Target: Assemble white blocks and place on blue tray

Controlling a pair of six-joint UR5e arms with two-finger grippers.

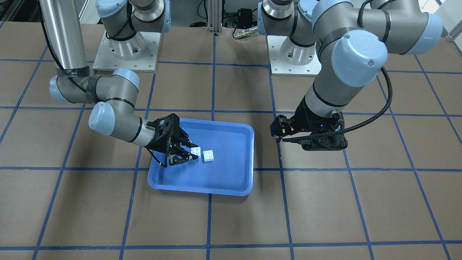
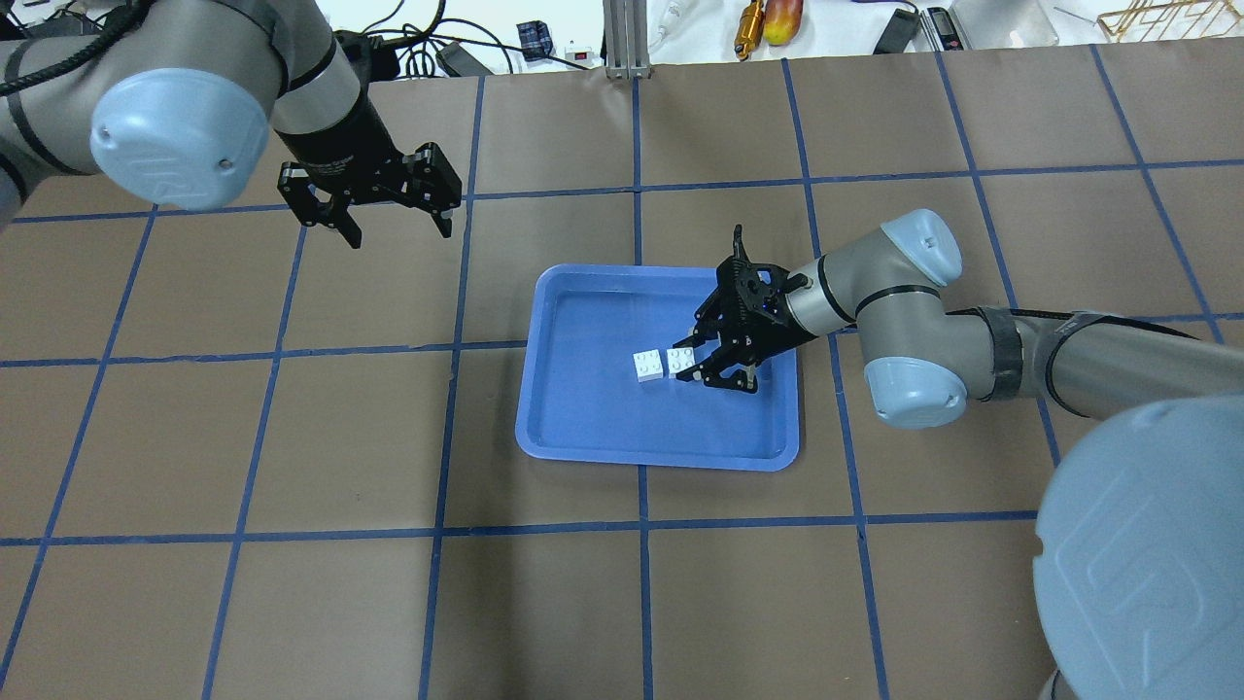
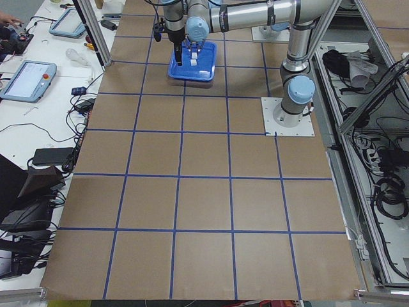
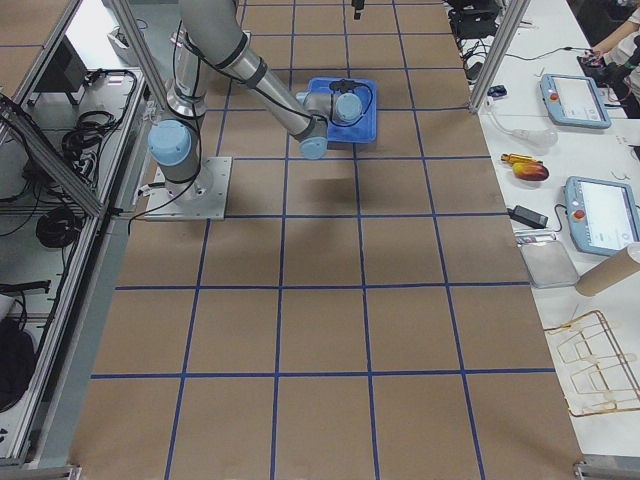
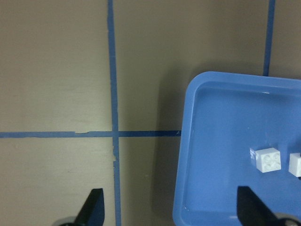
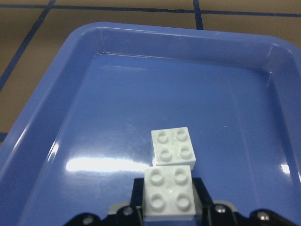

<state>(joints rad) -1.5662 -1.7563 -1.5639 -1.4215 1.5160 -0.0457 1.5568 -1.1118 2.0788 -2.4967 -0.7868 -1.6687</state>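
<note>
Two white blocks: I saw square, glossy plastic bricks, four round studs each.
Near block (image 6: pixel 168 193): pinched in my right gripper (image 6: pixel 168 209), over the tray floor.
Far block (image 6: pixel 173 146): flat on the tray, just ahead, corners nearly touching.
Blue tray (image 2: pixel 583 442): shallow, shiny, rounded corners.
Left gripper (image 2: pixel 394 228): spread, holding nothing, beyond the tray's edge.

At the top of the frame, the blue tray (image 3: pixel 192 69) sits on the brown gridded surface (image 3: pixel 204 192), small white blocks (image 3: pixel 193 59) inside.
</note>
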